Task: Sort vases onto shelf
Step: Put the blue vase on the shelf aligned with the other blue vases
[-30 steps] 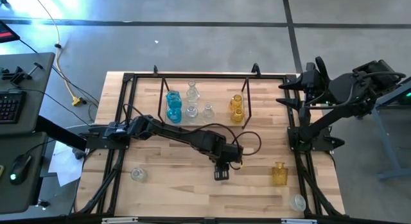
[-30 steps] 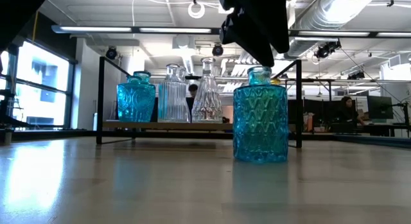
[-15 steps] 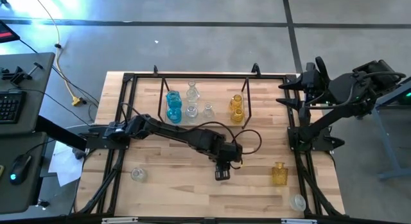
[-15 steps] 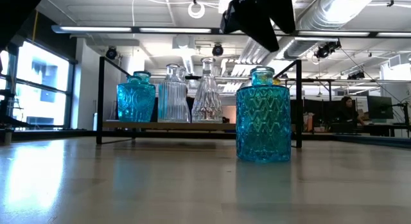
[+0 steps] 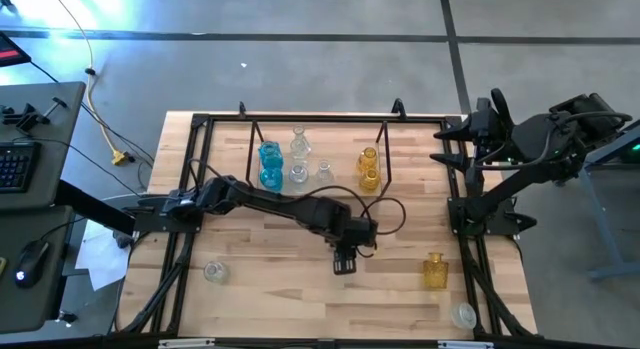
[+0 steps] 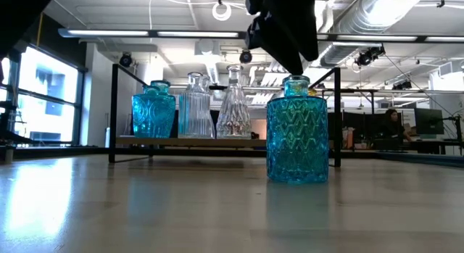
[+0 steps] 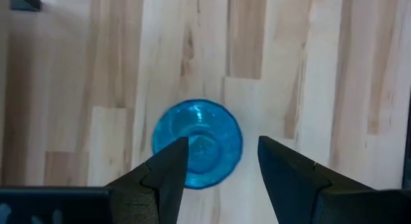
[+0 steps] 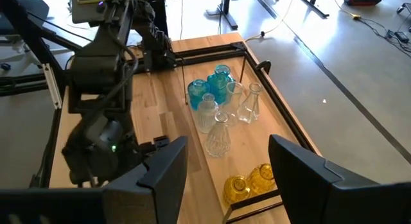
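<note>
The left gripper [image 7: 218, 163] is hanging right above a blue vase [image 7: 197, 142] that is standing on the worktop [image 5: 290, 279], in front of the shelf [image 5: 318, 149]. Its fingers [image 7: 164, 169] are standing open, 1 on each side of the vase top, not gripping it. On the shelf, 2 blue vases [image 5: 269, 163], 3 clear vases [image 5: 300, 157] and 2 yellow vases [image 5: 369, 166] are standing. The right gripper [image 8: 221, 169] is waiting off to the side of the shelf, fingers open and holding nothing.
</note>
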